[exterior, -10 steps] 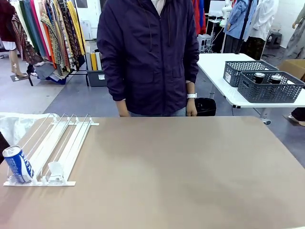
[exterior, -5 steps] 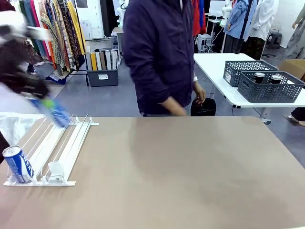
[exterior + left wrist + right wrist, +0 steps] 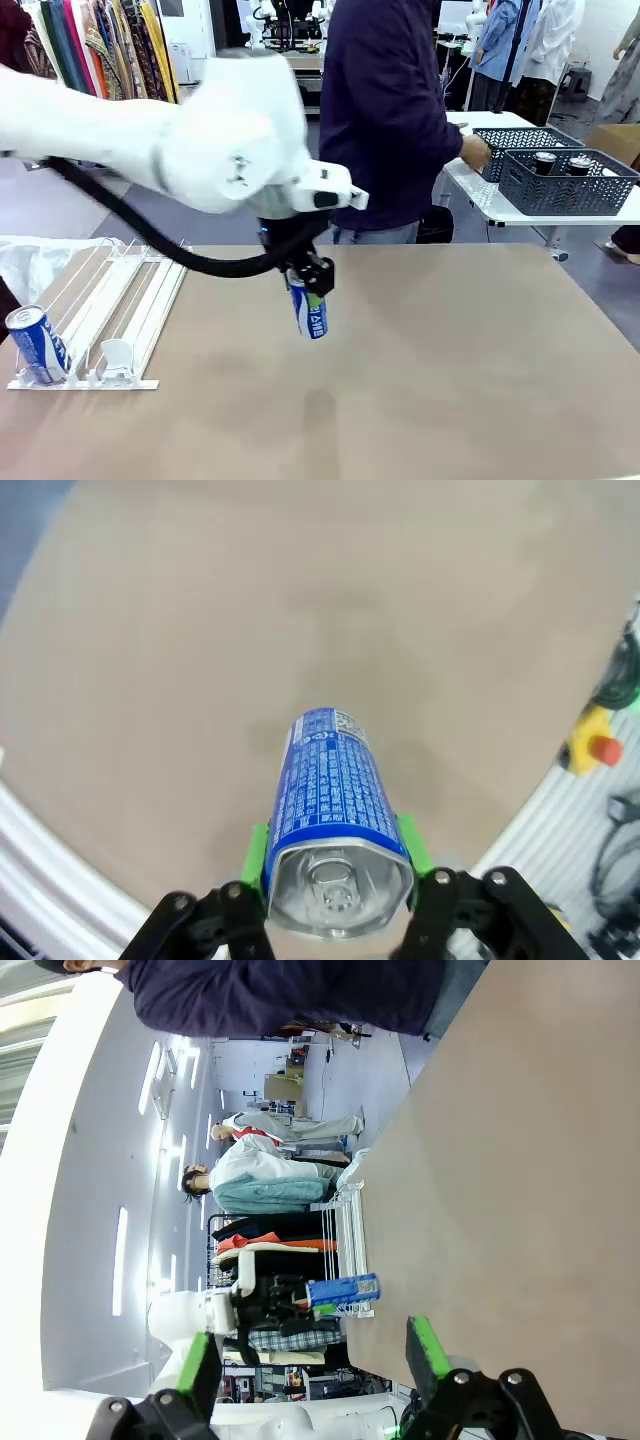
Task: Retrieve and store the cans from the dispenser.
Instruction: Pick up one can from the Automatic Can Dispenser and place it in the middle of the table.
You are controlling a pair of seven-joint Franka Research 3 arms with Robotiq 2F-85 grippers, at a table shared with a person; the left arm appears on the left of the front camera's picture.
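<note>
- Left fingers grip a blue can near its silver top, holding it clear above the middle of the bench.
- Can label: dense white print, too fine to read.
- Second blue can stands at the near end of the dispenser, at the near-left bench corner.
- Right fingers are spread apart and empty.

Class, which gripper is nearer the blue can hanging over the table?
Left: the left gripper clamps the blue can; the right gripper stands open, far across the table.
</note>
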